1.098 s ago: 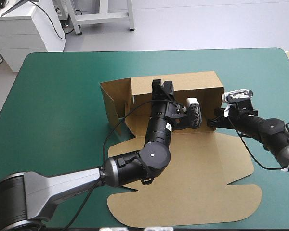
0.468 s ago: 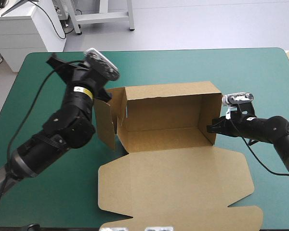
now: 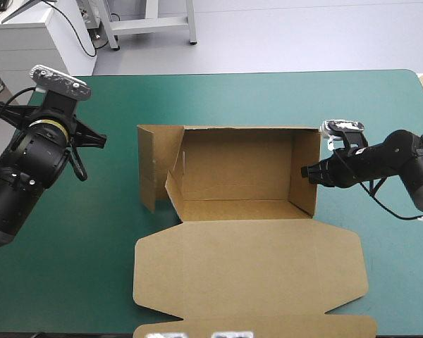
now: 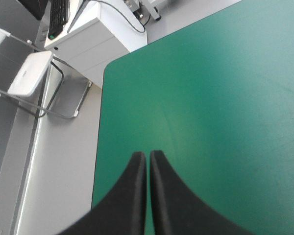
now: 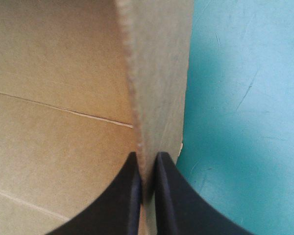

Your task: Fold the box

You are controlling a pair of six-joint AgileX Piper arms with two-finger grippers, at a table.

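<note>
The brown box (image 3: 233, 176) stands mid-table as an open tray with its back and right walls raised, its lid (image 3: 250, 271) lying flat toward the near edge. A loose flap (image 3: 149, 165) stands up at the tray's left end. My right gripper (image 3: 307, 171) is shut on the box's right wall (image 5: 157, 73), whose edge runs between the black fingers (image 5: 130, 196). My left gripper (image 4: 148, 161) is shut on nothing, raised over the table's far left corner, well away from the box; its arm (image 3: 35, 151) shows at the left of the high view.
The teal-green cover (image 3: 92, 246) lies bare to the left of the box and beyond its back wall. The table's left edge and corner (image 4: 105, 73) lie just ahead of the left gripper, with floor and a white cabinet (image 4: 88, 44) beyond.
My left arm has pulled out of the box and swung away to the table's far left. The box has shifted and squared up. The right gripper keeps its hold on the right wall.
</note>
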